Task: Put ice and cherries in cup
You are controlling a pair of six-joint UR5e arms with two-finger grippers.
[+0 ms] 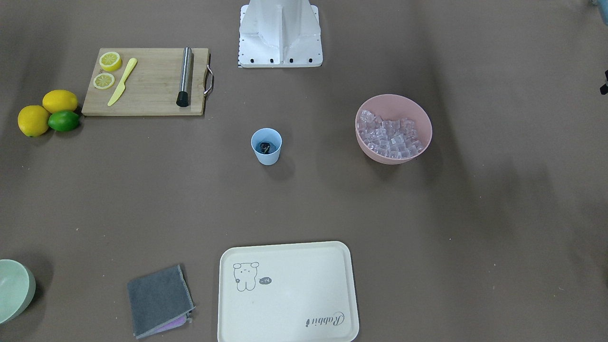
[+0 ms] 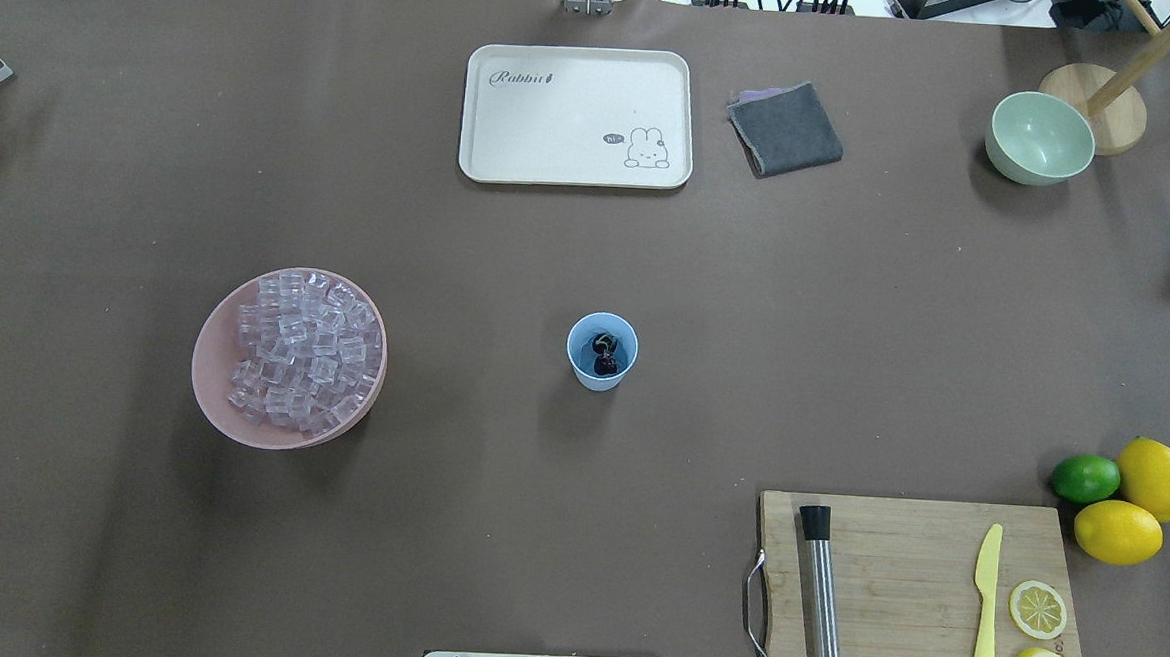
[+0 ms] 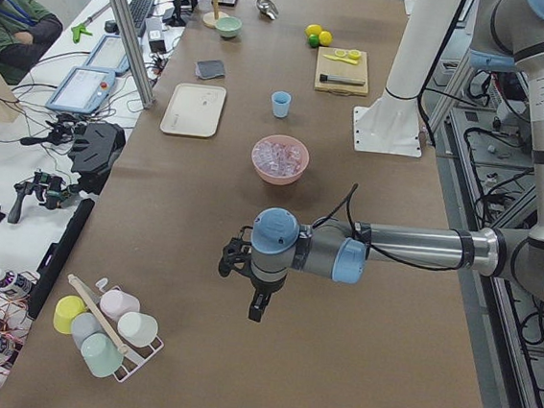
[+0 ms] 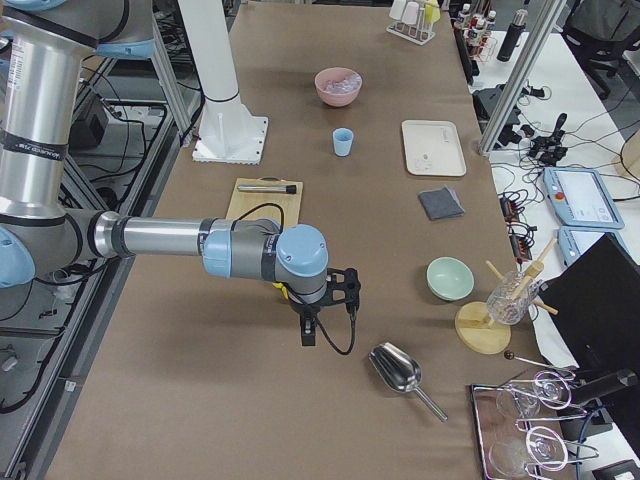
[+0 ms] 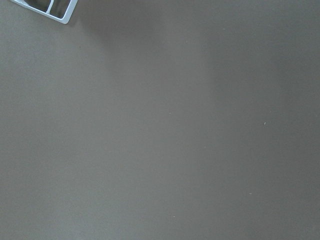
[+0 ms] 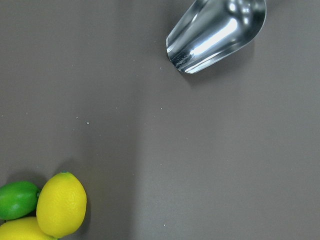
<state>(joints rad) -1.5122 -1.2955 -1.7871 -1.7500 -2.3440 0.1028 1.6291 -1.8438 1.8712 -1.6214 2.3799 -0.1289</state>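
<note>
One left pincer point(image 3: 255, 310) and one right pincer point(image 4: 309, 336), grip state unclear; "Rabbit" on cream tray point(image 2: 556, 117) well apart from cup point(image 2: 592, 377).

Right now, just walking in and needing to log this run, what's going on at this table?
Nothing is being handled. The left gripper and the right gripper hang above the table at opposite ends, touching nothing; I cannot tell whether their fingers are open. The cherries lie in the cup mid-table. The ice is piled in the pink bowl, and a metal scoop lies near the right arm.
</note>
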